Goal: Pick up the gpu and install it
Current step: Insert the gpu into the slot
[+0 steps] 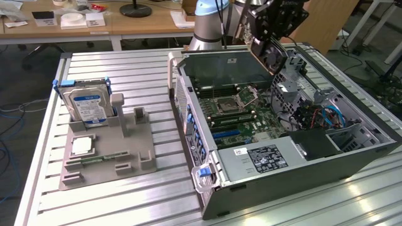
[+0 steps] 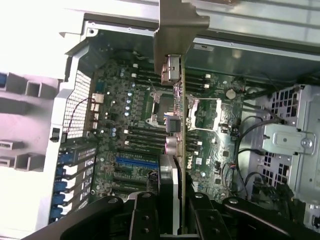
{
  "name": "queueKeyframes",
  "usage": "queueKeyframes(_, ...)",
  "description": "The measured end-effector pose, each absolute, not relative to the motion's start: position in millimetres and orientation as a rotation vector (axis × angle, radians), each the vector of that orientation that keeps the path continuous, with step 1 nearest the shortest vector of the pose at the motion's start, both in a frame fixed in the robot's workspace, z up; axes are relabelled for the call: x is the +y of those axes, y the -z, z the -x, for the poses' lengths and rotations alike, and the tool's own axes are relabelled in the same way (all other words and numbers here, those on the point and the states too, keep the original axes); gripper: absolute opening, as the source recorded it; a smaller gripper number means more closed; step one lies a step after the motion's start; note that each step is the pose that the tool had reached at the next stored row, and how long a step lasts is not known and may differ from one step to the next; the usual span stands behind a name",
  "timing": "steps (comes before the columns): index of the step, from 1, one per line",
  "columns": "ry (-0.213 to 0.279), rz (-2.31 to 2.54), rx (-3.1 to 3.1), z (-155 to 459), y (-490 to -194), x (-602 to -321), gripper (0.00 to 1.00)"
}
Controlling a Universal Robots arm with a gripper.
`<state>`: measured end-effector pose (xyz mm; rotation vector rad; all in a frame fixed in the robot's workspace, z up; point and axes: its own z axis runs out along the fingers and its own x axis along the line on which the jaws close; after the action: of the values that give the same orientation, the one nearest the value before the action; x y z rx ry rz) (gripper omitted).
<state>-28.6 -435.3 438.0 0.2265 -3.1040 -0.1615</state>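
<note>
My gripper (image 1: 276,21) hangs over the far end of the open computer case (image 1: 283,155), shut on the gpu (image 1: 271,49), whose dark face shows below the fingers. In the wrist view the gpu (image 2: 181,145) is seen edge-on, with its silver end bracket (image 2: 175,35) furthest from the black fingers (image 2: 145,215) that clamp it from both sides. The card is held above the motherboard (image 2: 125,130), apart from it, roughly over the processor socket (image 2: 162,107). A blue expansion slot (image 2: 135,162) lies beside the card's line.
A grey fixture (image 1: 107,150) on the exterior view's left holds an upright hard drive (image 1: 88,106), a processor (image 1: 82,146) and a memory stick (image 1: 97,160). The power supply (image 1: 264,157) and drive cage (image 1: 301,101) crowd the case. The robot base (image 1: 210,19) stands behind it.
</note>
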Motion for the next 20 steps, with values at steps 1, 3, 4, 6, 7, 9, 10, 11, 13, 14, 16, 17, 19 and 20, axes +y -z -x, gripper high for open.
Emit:
queueKeyframes(1,0.161,-0.249,-3.102,28.6,-438.0,-435.4,0.28)
queueKeyframes(3,0.16,-0.293,-3.096,28.7,-438.0,-435.3,0.28)
queueKeyframes(4,0.16,-0.31,-3.094,28.8,-438.1,-435.3,0.28)
queueKeyframes(6,0.16,-0.339,-3.09,28.9,-438.1,-435.4,0.28)
queueKeyframes(7,0.159,-0.356,-3.088,29.1,-438.0,-435.4,0.28)
queueKeyframes(9,0.159,-0.391,-3.082,29.3,-438.0,-435.4,0.28)
queueKeyframes(10,0.159,-0.409,-3.079,29.3,-438.0,-435.4,0.28)
queueKeyframes(11,0.158,-0.428,-3.076,29.4,-438.0,-435.4,0.28)
queueKeyframes(13,0.157,-0.485,-3.066,29.3,-438.0,-435.4,0.28)
queueKeyframes(14,0.157,-0.503,-3.062,29.3,-438.0,-435.4,0.28)
queueKeyframes(16,0.156,-0.541,-3.055,29.3,-438.0,-435.4,0.28)
queueKeyframes(17,0.156,-0.56,-3.051,29.3,-438.0,-435.4,0.28)
queueKeyframes(19,0.155,-0.599,-3.042,29.3,-438.0,-435.4,0.28)
queueKeyframes(20,0.154,-0.617,-3.038,29.3,-438.0,-435.4,0.28)
